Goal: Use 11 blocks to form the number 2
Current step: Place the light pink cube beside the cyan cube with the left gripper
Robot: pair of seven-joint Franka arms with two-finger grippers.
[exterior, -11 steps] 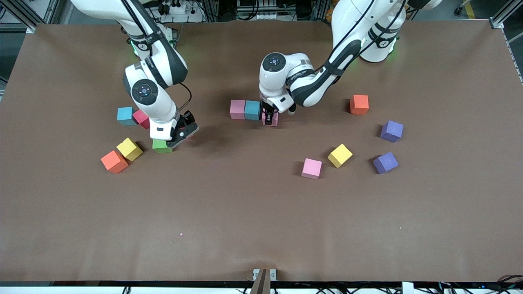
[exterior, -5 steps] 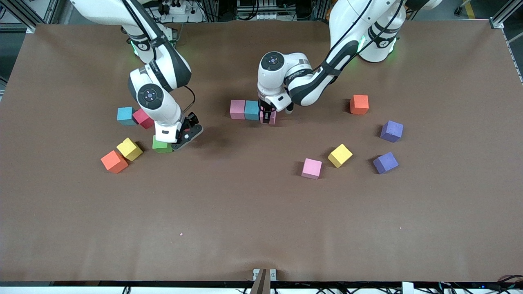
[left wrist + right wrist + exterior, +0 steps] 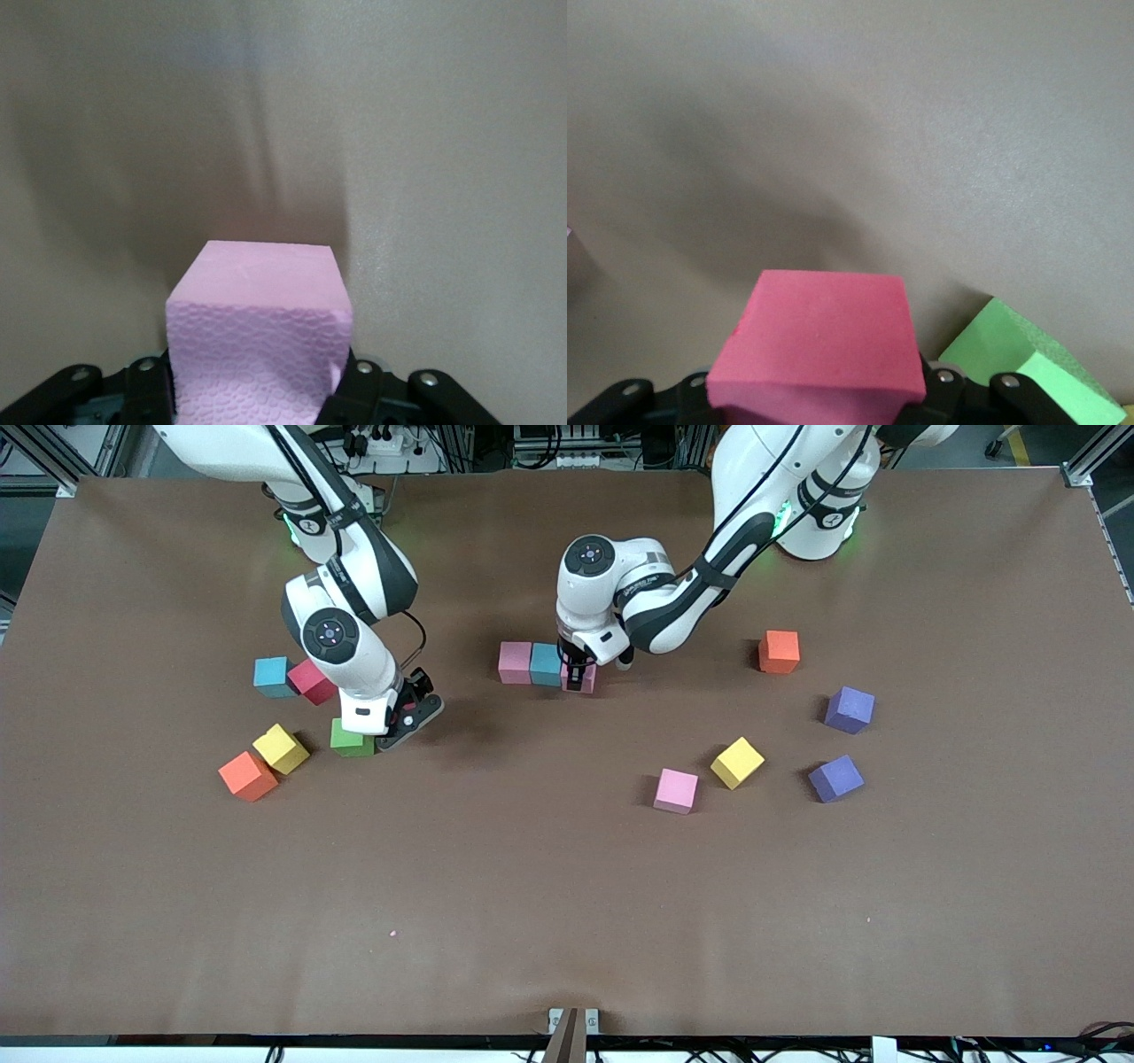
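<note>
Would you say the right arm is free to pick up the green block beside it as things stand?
Probably not yet: the right gripper is shut on a crimson block, though the green block sits uncovered right beside it.

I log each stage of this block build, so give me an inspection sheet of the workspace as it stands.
Surface: brown table.
Job's things: pink block and light blue block touch in a row; ten loose blocks are scattered toward both ends.
Clutter: nothing seen.
Grippers: left gripper shut on a second pink block, beside the light blue block; right gripper shut on a crimson block, beside the green block.
Cables: black cable on the right arm.
Surroundings: metal frame and power strip past the table edge.
</note>
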